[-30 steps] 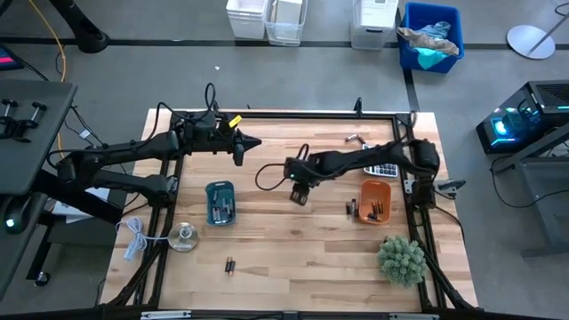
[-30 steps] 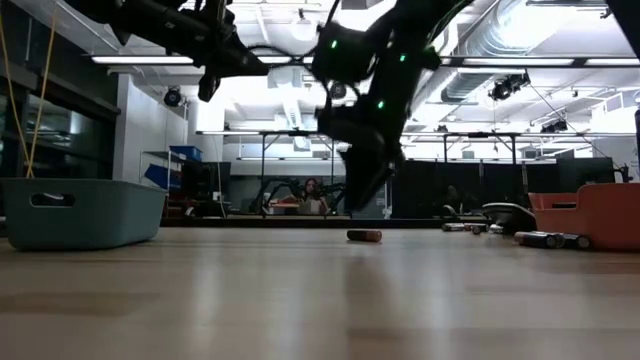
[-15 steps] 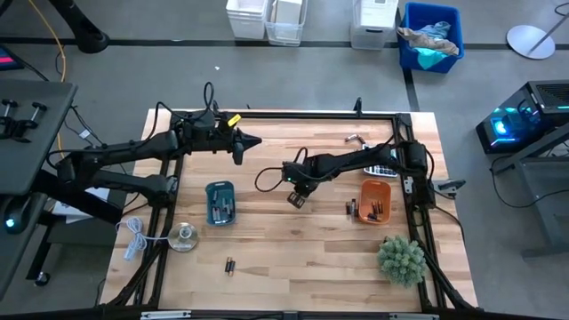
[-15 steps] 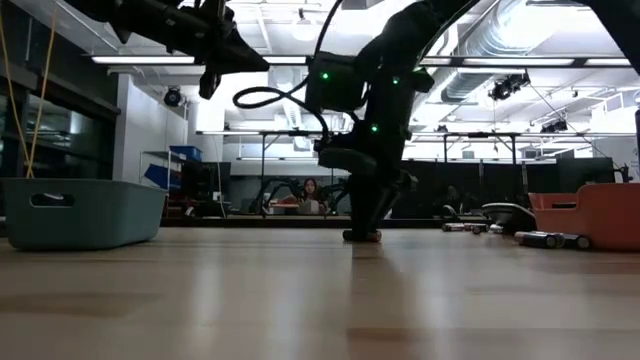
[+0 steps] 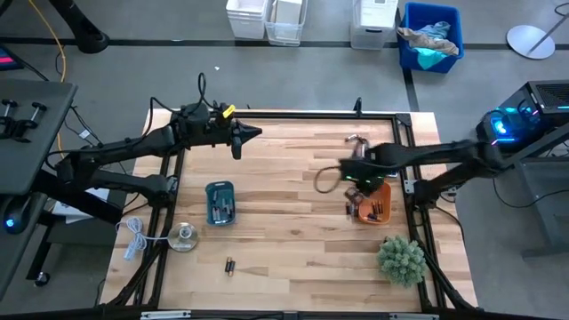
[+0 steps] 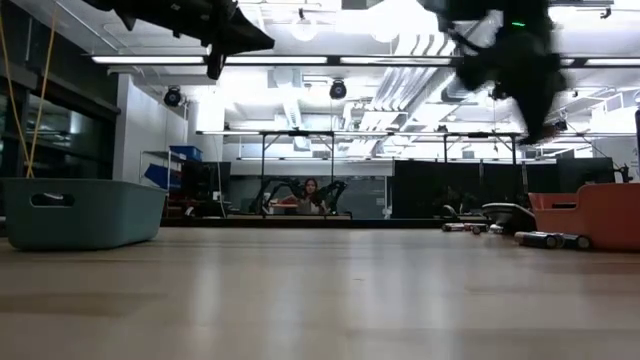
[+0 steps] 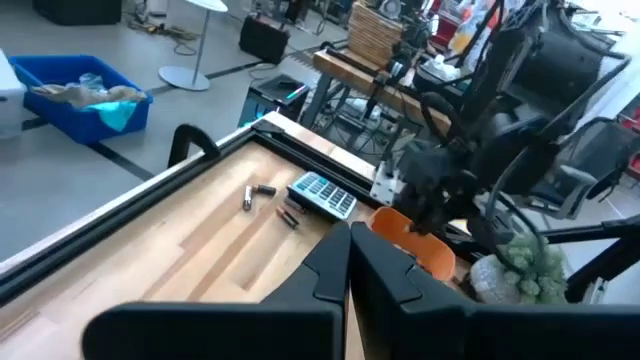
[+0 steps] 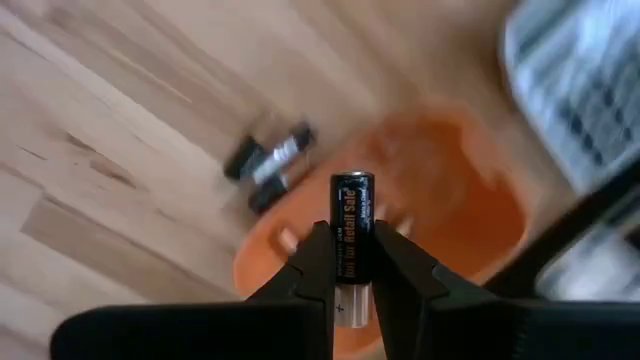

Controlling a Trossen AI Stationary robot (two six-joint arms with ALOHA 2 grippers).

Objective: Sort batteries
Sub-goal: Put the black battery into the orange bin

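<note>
My right gripper [image 5: 360,187] hovers over the far-left rim of the orange tray [image 5: 377,201] at the table's right, shut on a black battery [image 8: 352,215] with orange lettering. Several more batteries lie in the orange tray. Loose ones rest on the table beside it [image 8: 268,160], near the front [image 5: 229,264] and at the far right [image 7: 262,192]. The blue tray [image 5: 220,203] at the left also holds batteries. My left gripper [image 5: 252,135] hangs shut and empty above the table's far left part. My right gripper pinches the battery's lower half [image 8: 351,272] between its two fingers [image 8: 310,268]. The battery lies along the fingers, and its black upper half sticks out past their tips. It is lifted clear, above the orange tray's rim [image 8: 262,262].
A grey calculator [image 7: 322,195] lies on the table beyond the orange tray. A green spiky plant [image 5: 401,259] stands at the near right corner, a cable [image 5: 133,238] and a round holder [image 5: 183,236] at the near left. Bare wood spans the table's middle.
My right gripper came down on a battery lying in the table's middle and shut on it. It then lifted the battery clear and carried it toward the table's right edge, to over the orange tray.
</note>
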